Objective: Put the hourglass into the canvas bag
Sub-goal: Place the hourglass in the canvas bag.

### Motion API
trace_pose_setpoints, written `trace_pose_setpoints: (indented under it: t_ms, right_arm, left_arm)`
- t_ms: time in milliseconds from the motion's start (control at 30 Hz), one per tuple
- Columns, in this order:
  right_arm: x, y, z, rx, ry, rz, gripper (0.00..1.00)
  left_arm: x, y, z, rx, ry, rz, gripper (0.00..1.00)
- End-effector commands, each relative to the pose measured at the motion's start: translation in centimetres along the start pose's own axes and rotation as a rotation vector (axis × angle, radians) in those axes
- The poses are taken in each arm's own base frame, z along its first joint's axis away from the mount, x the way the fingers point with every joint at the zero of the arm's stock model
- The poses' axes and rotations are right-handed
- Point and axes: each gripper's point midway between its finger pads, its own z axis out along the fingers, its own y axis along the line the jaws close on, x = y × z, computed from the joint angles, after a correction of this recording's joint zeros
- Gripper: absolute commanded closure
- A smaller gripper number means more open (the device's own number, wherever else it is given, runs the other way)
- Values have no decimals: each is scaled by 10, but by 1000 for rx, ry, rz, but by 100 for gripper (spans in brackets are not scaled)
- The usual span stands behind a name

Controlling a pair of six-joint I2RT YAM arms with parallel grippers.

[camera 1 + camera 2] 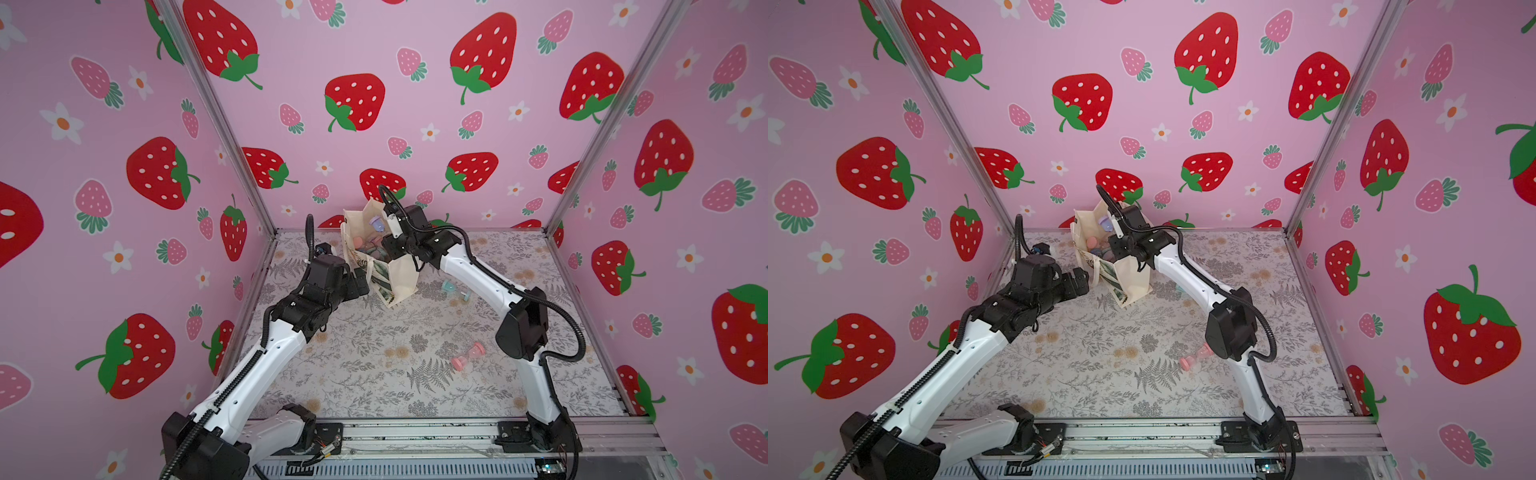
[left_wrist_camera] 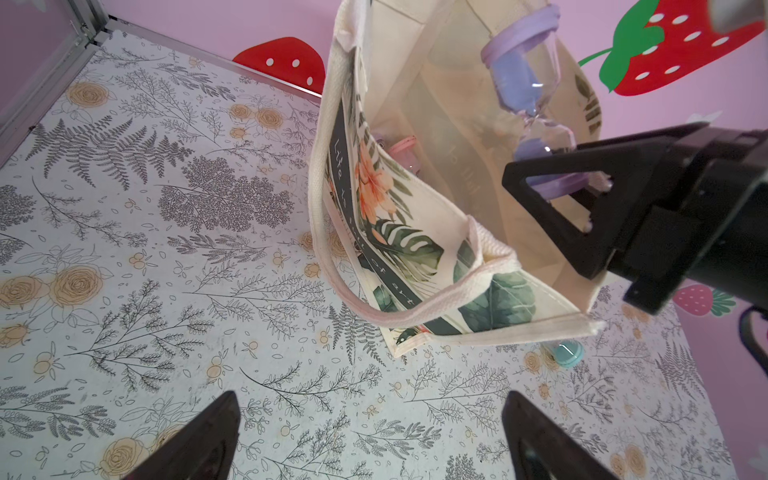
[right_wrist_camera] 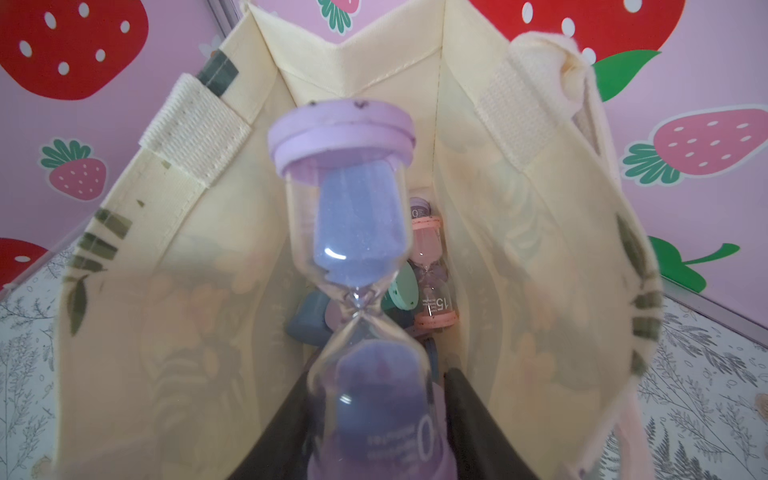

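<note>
The cream canvas bag (image 1: 398, 277) (image 1: 1133, 279) stands open at the back of the table, with its leaf print (image 2: 409, 245) facing my left arm. My right gripper (image 1: 392, 243) (image 3: 376, 399) is shut on the lower end of a purple hourglass (image 1: 377, 224) (image 1: 1105, 224) (image 3: 357, 232). It holds the hourglass tilted inside the bag's mouth (image 3: 187, 291), above several other hourglasses on the bag's bottom, among them a pink one (image 3: 432, 274). My left gripper (image 1: 360, 283) (image 2: 370, 401) is open and holds nothing. It hangs well above the table, beside the bag's printed side.
A pink hourglass (image 1: 468, 356) (image 1: 1196, 356) lies on the floral table near my right arm's elbow. A teal one (image 1: 455, 289) (image 2: 567, 353) lies just to the right of the bag under that arm. Strawberry-print walls close off three sides.
</note>
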Motion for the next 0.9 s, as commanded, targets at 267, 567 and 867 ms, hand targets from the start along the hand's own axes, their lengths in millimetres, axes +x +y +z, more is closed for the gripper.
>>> trace_pose_setpoints:
  t_ms: [267,567,867]
  right_arm:
    - [118,4,3,37,417,-117,59]
    - [131,6,16,26,456,-150,52]
    - [136,6,24,21,479,-167,49]
  left_arm:
    - [0,13,0,-49,-17,-34,1]
    - [-4,16,-2,-53,-30,-44,0]
    - [-5,16,-1,-50,-29,-57,0]
